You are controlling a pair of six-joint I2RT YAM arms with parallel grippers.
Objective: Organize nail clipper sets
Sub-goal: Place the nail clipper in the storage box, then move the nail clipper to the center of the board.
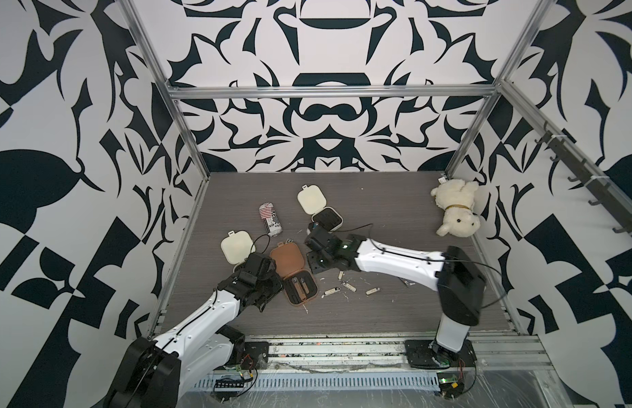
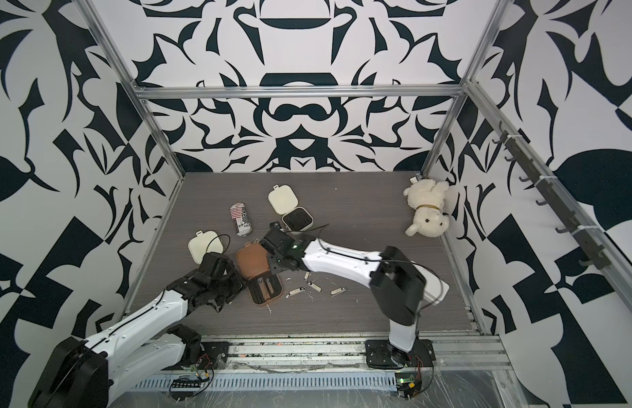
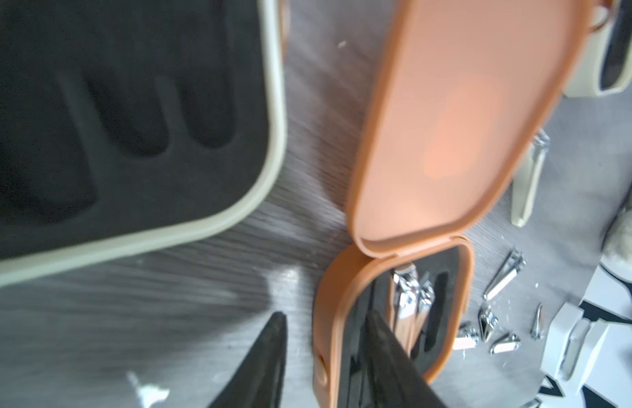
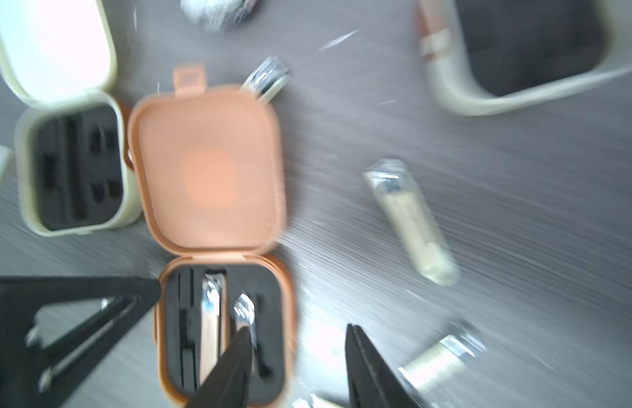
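**Both Grippers Released at the Brown Case**

**1. Right gripper.** The right gripper point(image 4: 299, 328) has its jaws apart, and nothing sits between them. One of its fingers point(image 4: 230, 371) is over the black insert of the brown case point(image 4: 208, 173). The other is over bare table point(image 4: 484, 212) just beside that case. The right wrist view is smeared, so fine detail is not readable.

**2. Left gripper.** The left gripper point(image 3: 326, 315) has its jaws parted and clamps nothing. Its fingers point(image 3: 268, 360) straddle one wall of the brown case's base. One is outside the wall over the table and one is over the insert.

**3. Brown case.** The case lies open between the two grippers, with its lid flat on the table. Two clippers point(image 4: 210, 318) sit side by side in slots of the insert.

**4. Other task items.**
- Several loose clippers point(image 1: 350, 286) lie on the table to the robot's right of the brown case.
- One more cream clipper point(image 4: 267, 79) lies at the lid's latch end.
- The near cream case point(image 1: 237, 247) is open, just beside the brown case on the robot's left, and its insert slots are bare.
- The far cream case point(image 1: 311, 199) is open, farther back on the table.

**5. Surroundings.** A striped can point(image 1: 270, 219) lies on its side between the two cream cases. A plush dog point(image 1: 455, 208) lies in the far right corner, well apart.
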